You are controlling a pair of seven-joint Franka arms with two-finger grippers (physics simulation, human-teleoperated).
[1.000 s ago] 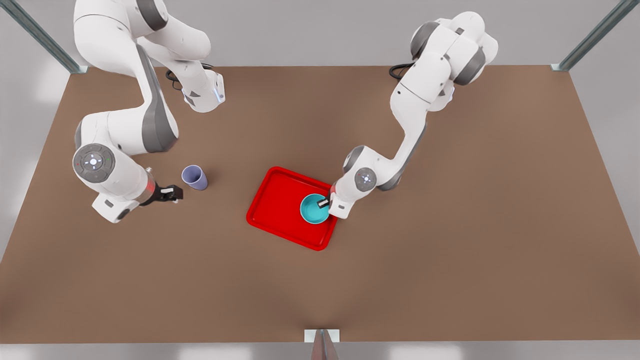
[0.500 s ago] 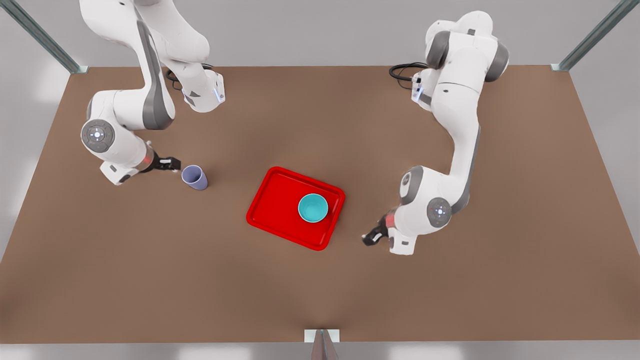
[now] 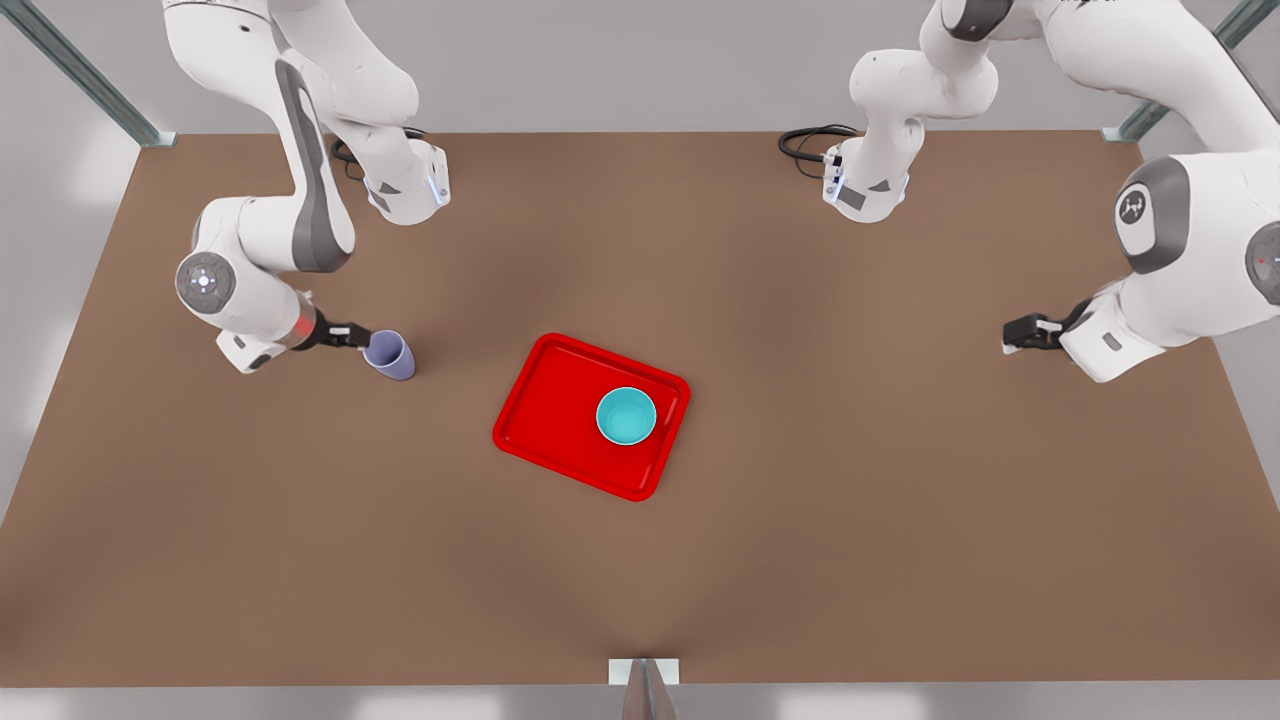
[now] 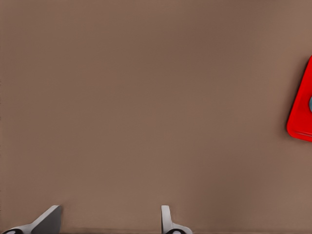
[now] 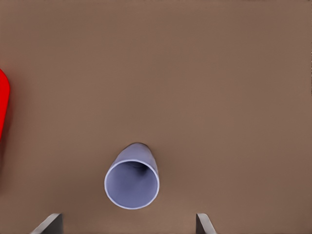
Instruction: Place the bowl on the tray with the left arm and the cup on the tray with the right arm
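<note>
The teal bowl [image 3: 626,416] sits upright on the red tray [image 3: 550,400], toward the tray's end on the front view's right. The lavender cup [image 3: 390,355] stands on the table on the front view's left, apart from the tray. My right gripper [image 3: 358,337] is open just beside the cup, touching nothing. From the right wrist the cup [image 5: 131,183] stands ahead of the open right gripper [image 5: 127,223]. My left gripper [image 3: 1012,335] hangs open and empty far out on the front view's right. The left wrist view has the left gripper [image 4: 107,222] over bare table, with the tray's corner [image 4: 301,117] at the edge.
Both arm bases stand at the table's back edge, each with black cables [image 3: 805,143]. Metal frame posts [image 3: 90,85] rise at the back corners, and a small bracket [image 3: 644,672] sits at the middle of the front edge. Brown table [image 3: 800,520] surrounds the tray.
The left gripper let go of the bowl on the tray and pulled far away toward the front view's right. The right gripper moved up beside the cup.
</note>
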